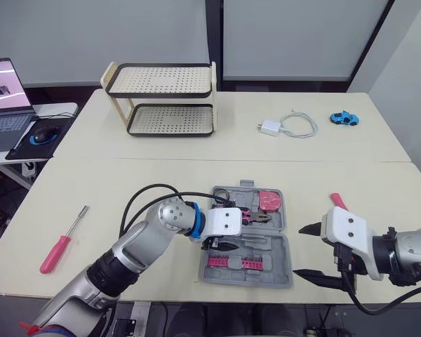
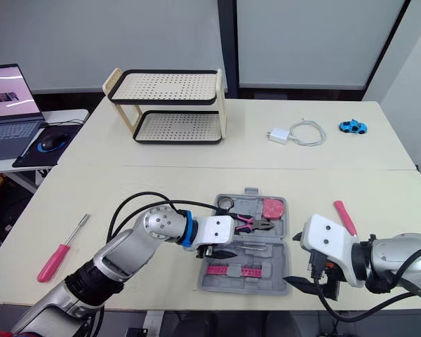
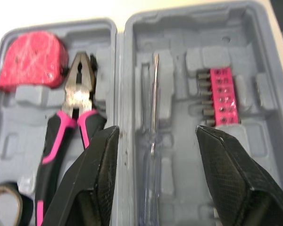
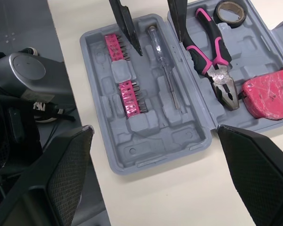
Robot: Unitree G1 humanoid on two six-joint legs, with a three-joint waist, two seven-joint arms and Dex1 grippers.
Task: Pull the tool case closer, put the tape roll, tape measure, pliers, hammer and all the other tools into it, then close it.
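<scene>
Left gripper (image 1: 223, 246) spread over tool case (image 1: 277, 265)
We should lift straight, sparing the screwdriver (image 4: 166, 75); right gripper (image 1: 298, 251) gapes too.

Grey tool case (image 4: 148, 141), pink-and-black pliers (image 4: 211, 49), pink tape measure (image 4: 269, 101).

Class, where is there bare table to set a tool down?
Bare: the strip between rack and tool case; the stretch between rack and charger. Crowded: around the tool case, left gripper over it, right gripper beside it.
</scene>
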